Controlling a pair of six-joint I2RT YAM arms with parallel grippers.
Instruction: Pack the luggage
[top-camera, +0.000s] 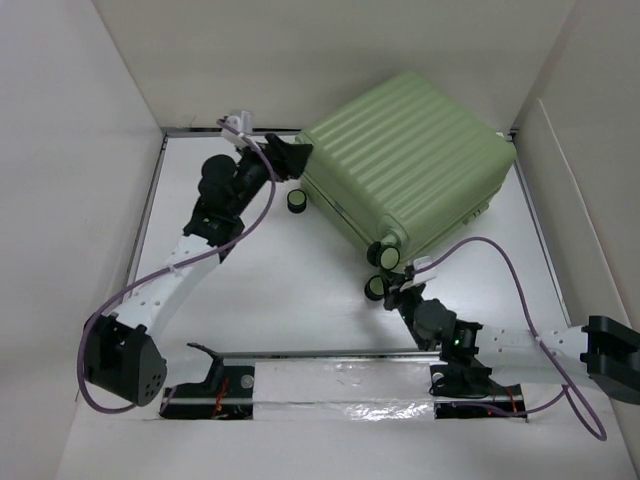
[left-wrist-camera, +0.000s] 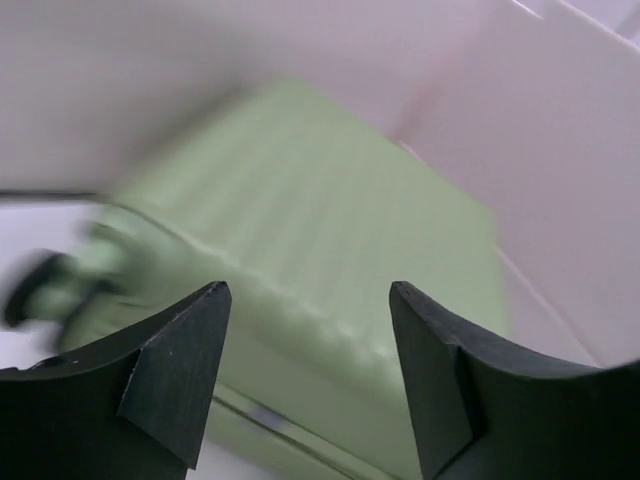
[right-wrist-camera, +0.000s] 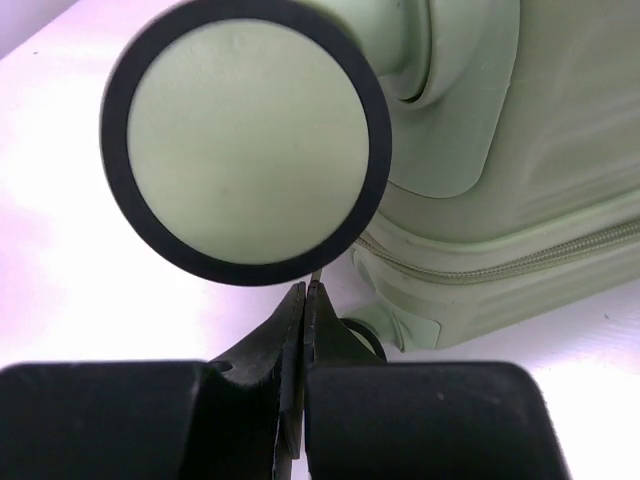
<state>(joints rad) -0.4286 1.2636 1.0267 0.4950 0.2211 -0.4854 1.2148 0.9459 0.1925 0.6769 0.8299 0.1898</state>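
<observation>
The luggage (top-camera: 405, 165) lies upper right; left gripper (top-camera: 290, 155), fingers apart, beside it; right gripper (right-wrist-camera: 303, 295), fingers pressed together, under a wheel (right-wrist-camera: 245, 140).

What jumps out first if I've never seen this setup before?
The big light green suitcase, closed and lying at the far right of the table, dominates. The left arm's open fingers face its ribbed shell at its far left corner, while the right arm's shut fingers sit close beside one black-rimmed wheel.

Bright, even light; luggage (left-wrist-camera: 300, 200) motion-blurred in left wrist view.
</observation>
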